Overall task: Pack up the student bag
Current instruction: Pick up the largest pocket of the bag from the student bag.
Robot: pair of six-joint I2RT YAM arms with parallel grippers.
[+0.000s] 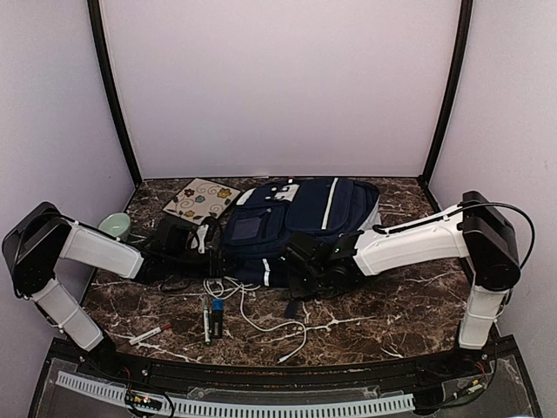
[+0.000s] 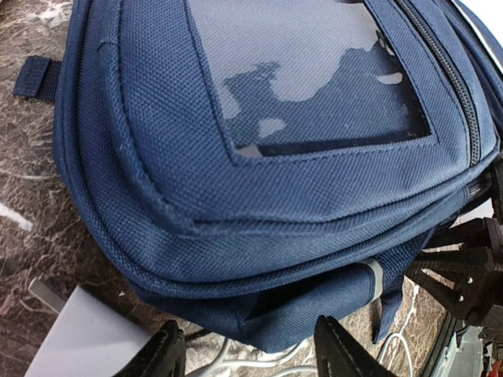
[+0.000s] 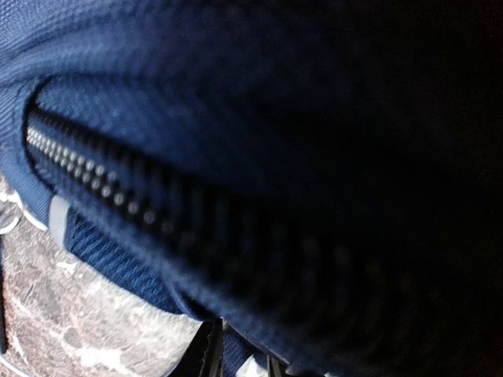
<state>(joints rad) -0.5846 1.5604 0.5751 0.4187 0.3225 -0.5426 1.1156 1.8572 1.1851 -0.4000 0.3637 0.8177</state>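
While my left gripper (image 2: 251,355) hangs low over the table (image 1: 392,322), its fingers stand spread. The near corner of the student bag (image 2: 259,212) sits between and just above the tips. One finger is clear of the cloth, and I cannot tell whether the other touches it. Just beyond that corner, my wrist view looks up the bag's front to its clear window pocket (image 2: 314,71).

My right gripper (image 3: 240,363) is pushed hard against the bag's near edge from the other side. Its fingertips are close together with blue cloth showing between them, but I cannot tell whether they pinch it. A dark zip (image 3: 118,196) runs right across that view.

From above, the navy bag lies flat at the middle of the marble table, with both my arms reaching in to its near side. A white cable (image 1: 261,322) trails on the table in front of it, and a few pens (image 1: 207,326) lie beside the cable. A pale green cup (image 1: 115,226) stands well to the left, and a flowered card (image 1: 202,200) lies at the bag's far left corner.
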